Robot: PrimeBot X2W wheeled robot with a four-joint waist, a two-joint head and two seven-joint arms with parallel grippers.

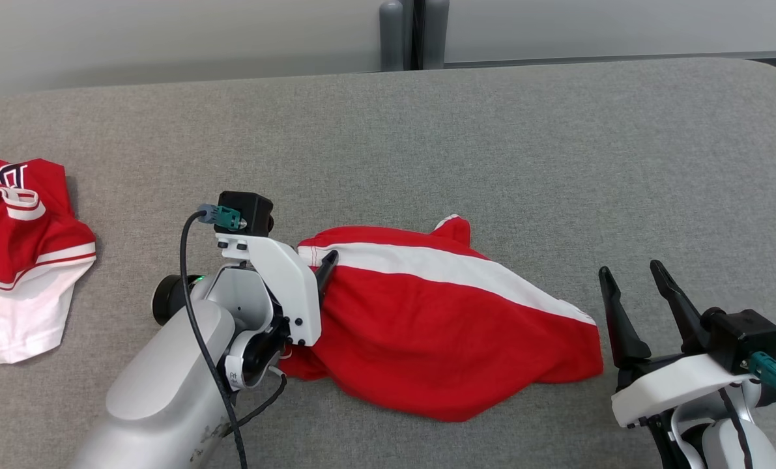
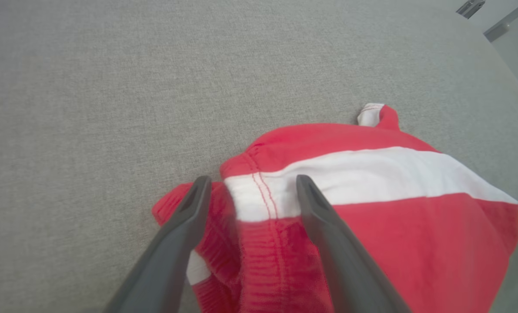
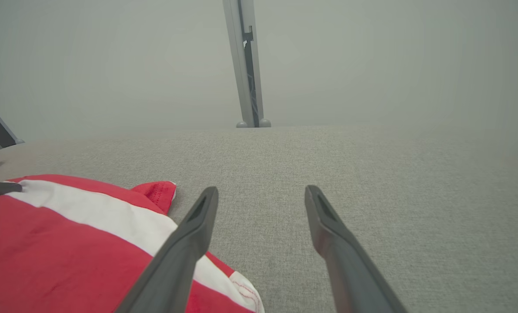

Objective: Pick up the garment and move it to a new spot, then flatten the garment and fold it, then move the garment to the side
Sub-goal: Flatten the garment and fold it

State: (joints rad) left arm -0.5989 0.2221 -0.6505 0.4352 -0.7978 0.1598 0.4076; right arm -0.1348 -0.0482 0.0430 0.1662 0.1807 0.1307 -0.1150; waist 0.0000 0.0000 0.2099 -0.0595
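The garment (image 1: 440,339) lies crumpled near the middle of the grey padded surface (image 1: 524,143), red with 1 broad white stripe running along its far side and a small corner sticking up at the back.

My left gripper (image 2: 252,181) is at the garment's left end. Its 2 fingers are spread wide, one on each side of the stitched seam where the white stripe starts. They are low over the cloth, but I can't tell whether they press into it, and nothing is pinched between them. The left forearm comes up from the lower left of the head view, with the wrist bent so the fingers point toward the garment.

My right gripper (image 1: 629,268) sits at the lower right, fingers pointing away from me, spread apart and empty over bare surface just beside the garment's right edge.

A 2nd red-and-white garment (image 1: 23,247) lies well apart at the far left edge. A grey post (image 1: 414,32) stands behind the surface.
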